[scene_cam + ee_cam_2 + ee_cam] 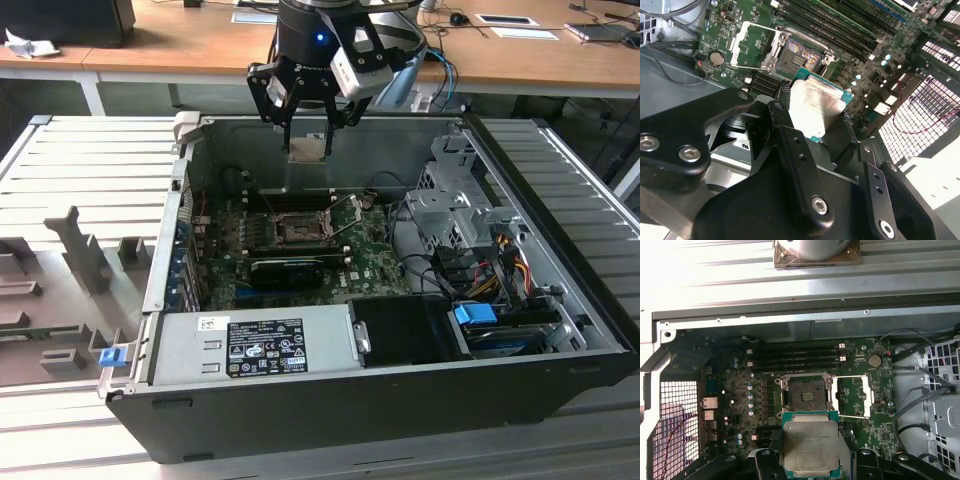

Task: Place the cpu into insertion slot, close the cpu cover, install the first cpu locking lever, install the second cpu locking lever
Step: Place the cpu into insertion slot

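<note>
While the black multi-link pincer [307,146] hangs over the open dark-grey metal computer case [330,400], it is closed on the cpu [305,151], a small flat square chip with a pale silver-grey metal top and a green rim. It clamps the chip by two opposite edges, with the metal top facing the wrist. The cpu is in the air, well clear of the green circuit board [740,390].

Below it in the first wrist view lies the insertion slot [805,395], a square dark socket with a silvery rim. It is bare, with long black memory slots [795,359] beside it. The cpu cover [852,396], a thin silvery frame plate with a square window, is swung open to one side of the socket.

I'd judge the chip light, stiff and thin, but delicate on its underside, and its smooth metal is likely slippery. The edges look like the right hold. It would want to stay level and squared to the socket, with no pressing or sliding.
</note>
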`<move>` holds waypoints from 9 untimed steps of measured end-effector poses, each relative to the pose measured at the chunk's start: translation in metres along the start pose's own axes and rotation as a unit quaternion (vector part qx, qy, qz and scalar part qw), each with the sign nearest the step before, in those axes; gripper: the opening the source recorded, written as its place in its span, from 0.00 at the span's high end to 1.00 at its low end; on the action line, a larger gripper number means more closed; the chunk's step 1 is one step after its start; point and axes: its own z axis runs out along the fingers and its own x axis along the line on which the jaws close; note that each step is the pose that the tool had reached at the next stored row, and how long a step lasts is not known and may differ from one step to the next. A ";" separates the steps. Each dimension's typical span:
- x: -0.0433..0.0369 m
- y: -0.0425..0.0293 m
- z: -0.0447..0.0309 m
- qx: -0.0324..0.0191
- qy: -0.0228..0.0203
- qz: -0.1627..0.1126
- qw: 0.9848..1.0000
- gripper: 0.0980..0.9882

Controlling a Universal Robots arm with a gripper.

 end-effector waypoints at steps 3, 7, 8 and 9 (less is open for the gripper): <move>0.0000 0.0000 0.0000 0.000 0.000 0.000 1.000 0.52; 0.0001 0.0000 0.0000 0.000 0.000 0.000 1.000 0.52; 0.0001 0.0000 0.0000 0.000 0.000 0.000 1.000 0.52; 0.0001 0.0000 0.0000 0.000 0.000 0.000 1.000 0.52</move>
